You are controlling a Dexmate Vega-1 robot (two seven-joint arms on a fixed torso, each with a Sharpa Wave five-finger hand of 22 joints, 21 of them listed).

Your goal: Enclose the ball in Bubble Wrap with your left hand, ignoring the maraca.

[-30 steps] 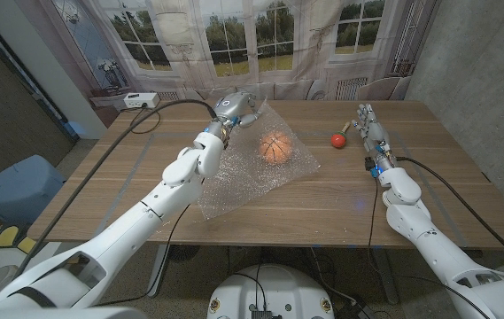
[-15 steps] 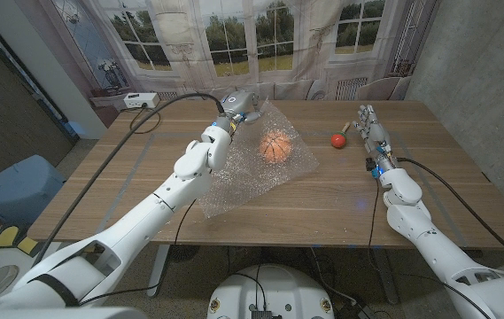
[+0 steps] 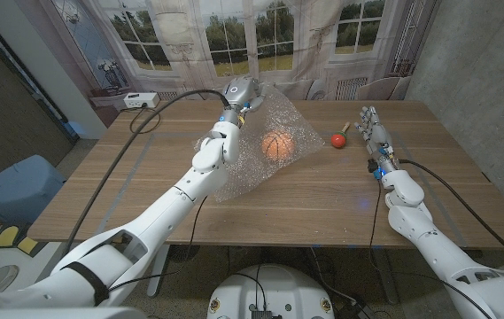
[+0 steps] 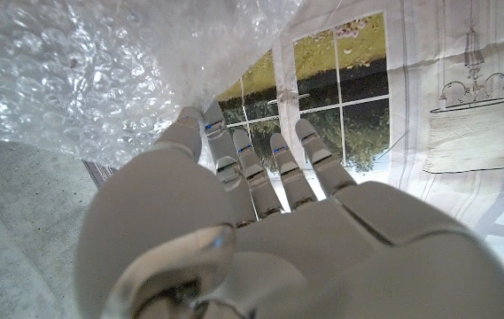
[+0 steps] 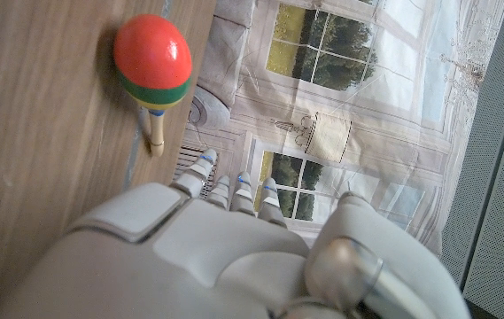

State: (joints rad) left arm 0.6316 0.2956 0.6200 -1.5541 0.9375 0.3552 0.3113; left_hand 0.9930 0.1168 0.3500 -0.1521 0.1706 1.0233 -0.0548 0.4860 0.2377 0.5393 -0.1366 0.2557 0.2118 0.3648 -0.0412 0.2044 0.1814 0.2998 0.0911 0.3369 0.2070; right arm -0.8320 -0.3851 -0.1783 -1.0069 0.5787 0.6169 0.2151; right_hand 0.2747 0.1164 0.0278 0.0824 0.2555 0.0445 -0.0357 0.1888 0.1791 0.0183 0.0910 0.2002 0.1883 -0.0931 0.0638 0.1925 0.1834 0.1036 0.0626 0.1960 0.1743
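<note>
An orange ball (image 3: 275, 144) sits on a clear bubble wrap sheet (image 3: 243, 173) in the table's middle. My left hand (image 3: 241, 93) holds the sheet's far corner, lifted above the table just left of and beyond the ball. The raised part of the wrap hangs over the ball, which shows through it. In the left wrist view the fingers (image 4: 197, 124) of my left hand (image 4: 260, 230) pinch the bubble wrap (image 4: 74, 80) at its edge. The red maraca (image 3: 338, 138) (image 5: 152, 62) lies to the right of the sheet. My right hand (image 3: 376, 133) (image 5: 234, 257) stands beside the maraca, fingers straight, holding nothing.
A white box (image 3: 141, 99) with a black cable (image 3: 158, 111) sits at the table's back left corner. A blue seat (image 3: 8, 186) stands off the table's left side. A printed window backdrop hangs behind the wooden table (image 3: 340, 199).
My left hand has risen and moved right with the sheet's far corner, drawing the wrap up and over the ball. The sheet's near edge has slid farther from me. The right hand has stayed put.
</note>
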